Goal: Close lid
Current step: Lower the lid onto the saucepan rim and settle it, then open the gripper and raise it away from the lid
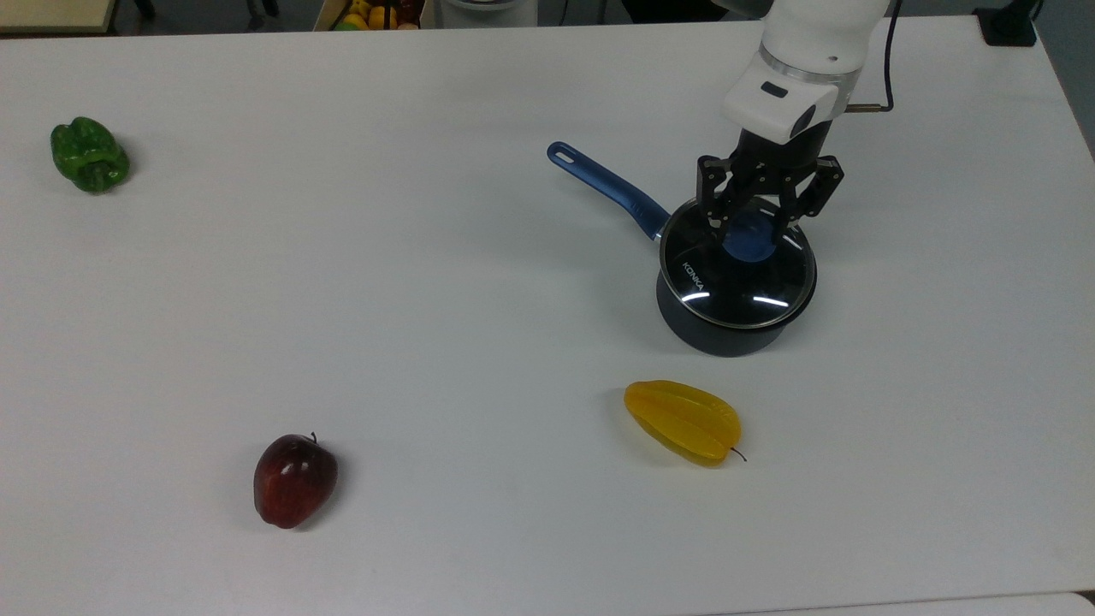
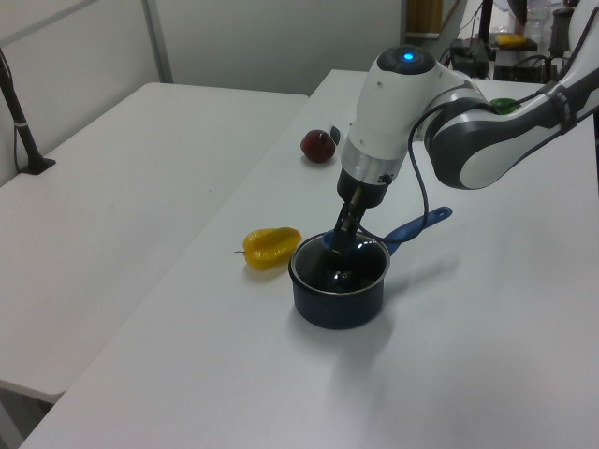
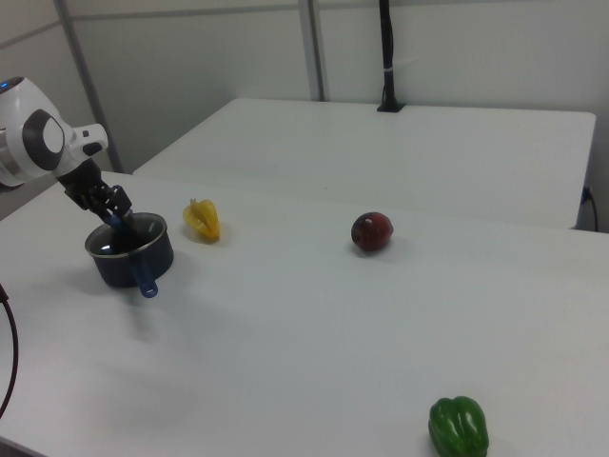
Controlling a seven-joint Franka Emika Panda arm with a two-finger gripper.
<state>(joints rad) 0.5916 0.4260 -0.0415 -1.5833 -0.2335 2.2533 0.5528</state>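
The lid (image 1: pixel 737 269) sits on the black pot (image 1: pixel 727 329) toward the top view's right side of the white table (image 1: pixel 428 299), its metal rim running round the pot's mouth and its white lettering toward the top view's left. Whether the rim is seated all the way round I cannot tell. The gripper (image 1: pixel 749 228) reaches down from the white arm (image 1: pixel 804 60) with its two black fingers (image 1: pixel 714 210) on either side of the lid's blue knob (image 1: pixel 750 242), pinching it (the pads sit right against its sides in the top view).

In the left view the gripper (image 2: pixel 342 234) comes down at a slant onto the lid (image 2: pixel 339 267), and the pot (image 2: pixel 337 299) stands just beside the yellow starfruit (image 2: pixel 271 247), apart from it. The pot's blue handle (image 1: pixel 607 184) points toward the top view's upper left, away from the gripper.

The starfruit (image 1: pixel 683 421) lies below the pot in the top view, near it but not touching. A dark red apple (image 1: pixel 294 479) rests well apart at the top view's lower left, and a green pepper (image 1: pixel 88 154) lies far off at the top view's upper left edge. In the right view the pot (image 3: pixel 128 252) is at the right view's left, with the apple (image 3: pixel 371 231) near the middle and the pepper (image 3: pixel 458 427) at the bottom
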